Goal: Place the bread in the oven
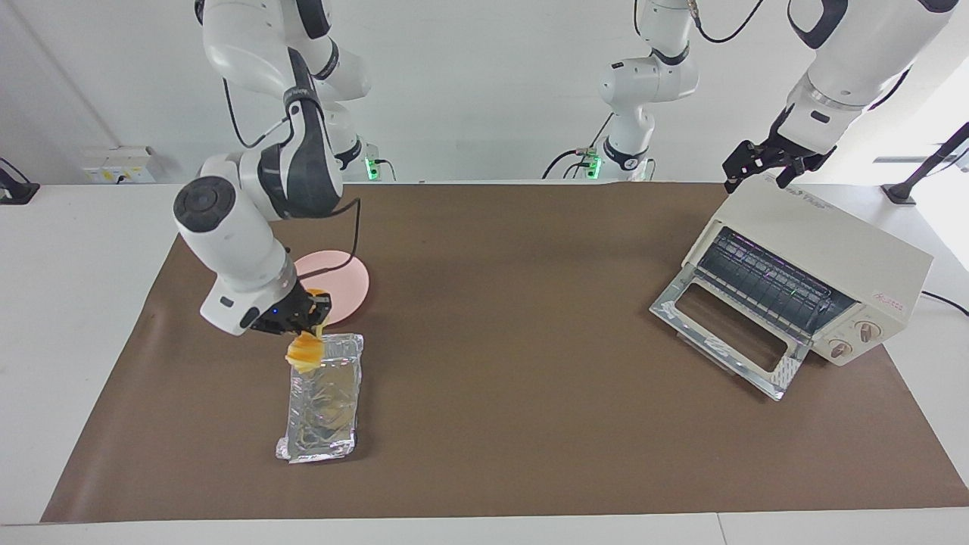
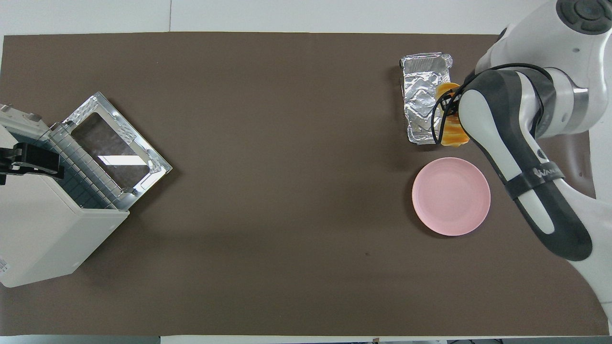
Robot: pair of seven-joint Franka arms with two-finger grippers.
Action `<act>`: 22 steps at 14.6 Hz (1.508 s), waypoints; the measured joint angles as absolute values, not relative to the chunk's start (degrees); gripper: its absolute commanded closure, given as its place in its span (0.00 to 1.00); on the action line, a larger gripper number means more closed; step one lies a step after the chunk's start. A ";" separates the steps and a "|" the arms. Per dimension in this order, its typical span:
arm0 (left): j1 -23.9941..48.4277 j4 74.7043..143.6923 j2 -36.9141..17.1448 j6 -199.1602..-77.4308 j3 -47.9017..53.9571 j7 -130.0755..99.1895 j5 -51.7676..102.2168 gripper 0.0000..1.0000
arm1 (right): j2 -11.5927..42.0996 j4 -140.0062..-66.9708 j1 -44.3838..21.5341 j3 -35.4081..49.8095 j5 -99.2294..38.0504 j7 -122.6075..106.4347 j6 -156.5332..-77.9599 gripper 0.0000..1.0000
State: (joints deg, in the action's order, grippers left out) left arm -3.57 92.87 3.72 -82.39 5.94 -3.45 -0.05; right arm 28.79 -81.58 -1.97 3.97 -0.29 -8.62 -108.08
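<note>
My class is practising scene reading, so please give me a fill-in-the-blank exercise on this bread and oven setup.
1. The right hand is shut on the ____, held over one end of the foil tray.
2. The toaster oven has its glass door ____.
3. The round plate beside the foil tray is ____ in colour.
4. The left hand waits over the ____.

Missing words: bread; open; pink; toaster oven

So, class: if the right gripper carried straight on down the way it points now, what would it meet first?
The right gripper, shut on the bread, points down over the robot-side end of the foil tray. The loaf would probably land in that tray first, though depth is hard to judge.
</note>
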 measured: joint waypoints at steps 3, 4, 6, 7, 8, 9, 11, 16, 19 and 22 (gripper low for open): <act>-3.57 92.87 3.72 -82.39 5.94 -3.45 -0.05 0.00 | 36.42 -77.87 -3.40 4.00 3.10 -8.68 -115.28 1.00; -3.57 92.87 3.72 -82.39 5.94 -3.45 -0.05 0.00 | 37.58 -77.77 -3.66 4.00 3.78 -8.68 -117.05 1.00; -3.57 92.87 3.72 -82.39 5.94 -3.45 -0.05 0.00 | 38.83 -78.36 -3.48 3.94 3.99 -8.68 -120.22 1.00; -3.57 92.87 3.72 -82.39 5.94 -3.45 -0.05 0.00 | 39.12 -78.98 -3.34 3.92 3.99 -8.68 -121.13 0.01; -3.57 92.87 3.72 -82.39 5.94 -3.45 -0.05 0.00 | 39.18 -79.49 -3.23 3.86 3.99 -8.68 -121.44 0.00; -3.57 92.87 3.72 -82.39 5.94 -3.45 -0.05 0.00 | 39.12 -79.52 -3.01 3.82 3.97 -8.68 -121.22 0.00; -3.57 92.87 3.72 -82.39 5.94 -3.45 -0.05 0.00 | 38.45 -79.00 -2.05 3.81 3.96 -8.68 -118.56 0.00; -3.57 92.87 3.72 -82.39 5.94 -3.45 -0.05 0.00 | 37.59 -73.32 -0.24 3.76 3.99 -10.40 -112.06 0.01; -3.57 92.87 3.72 -82.39 5.94 -3.45 -0.05 0.00 | 37.83 -73.40 1.16 3.72 4.00 -14.12 -114.07 0.10; -3.57 92.87 3.72 -82.39 5.94 -3.45 -0.05 0.00 | 38.49 -77.18 1.61 3.60 4.36 -15.17 -121.99 0.26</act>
